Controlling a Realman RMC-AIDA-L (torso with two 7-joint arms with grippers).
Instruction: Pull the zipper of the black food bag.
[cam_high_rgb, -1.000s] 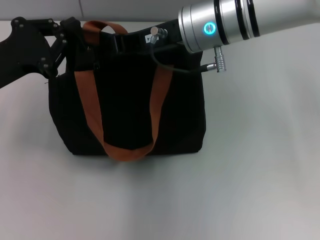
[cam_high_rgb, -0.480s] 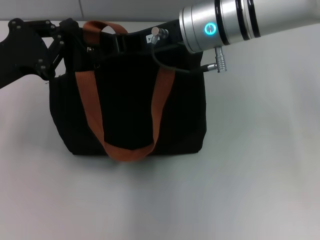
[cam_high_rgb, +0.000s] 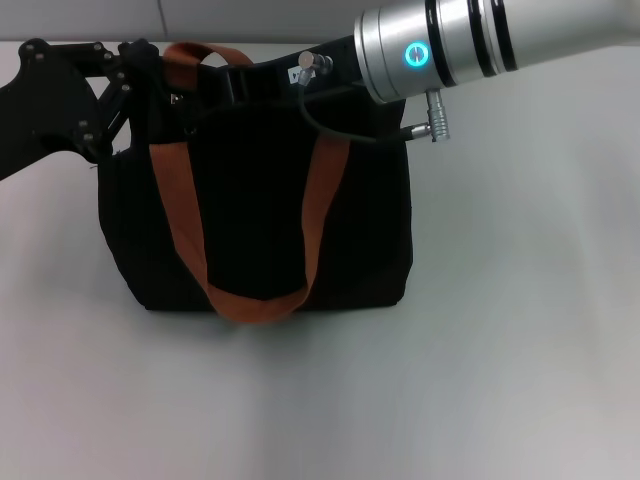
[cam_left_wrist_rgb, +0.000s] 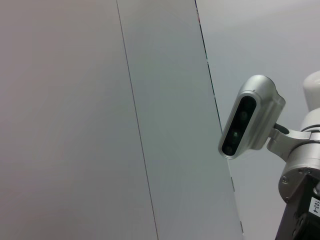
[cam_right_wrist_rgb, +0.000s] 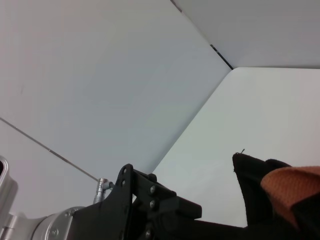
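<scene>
The black food bag (cam_high_rgb: 255, 210) stands upright on the white table, with a rust-brown strap handle (cam_high_rgb: 250, 300) hanging down its front. My left gripper (cam_high_rgb: 142, 62) is at the bag's top left corner, black against the black fabric. My right gripper (cam_high_rgb: 235, 85) reaches in from the right and sits at the top rim near the left strap. The zipper's pull tab is hidden behind the grippers. The right wrist view shows the bag's corner (cam_right_wrist_rgb: 252, 185), a bit of strap (cam_right_wrist_rgb: 295, 185) and the left gripper's black body (cam_right_wrist_rgb: 150, 205).
The white table (cam_high_rgb: 500, 350) extends in front of and to the right of the bag. A grey wall (cam_high_rgb: 250, 18) stands just behind it. My right arm's silver forearm (cam_high_rgb: 470, 40) crosses above the bag's right corner. The left wrist view shows the wall and a silver wrist camera (cam_left_wrist_rgb: 250, 117).
My right gripper has closed at the bag's top rim. The left gripper and the bag have hardly moved.
</scene>
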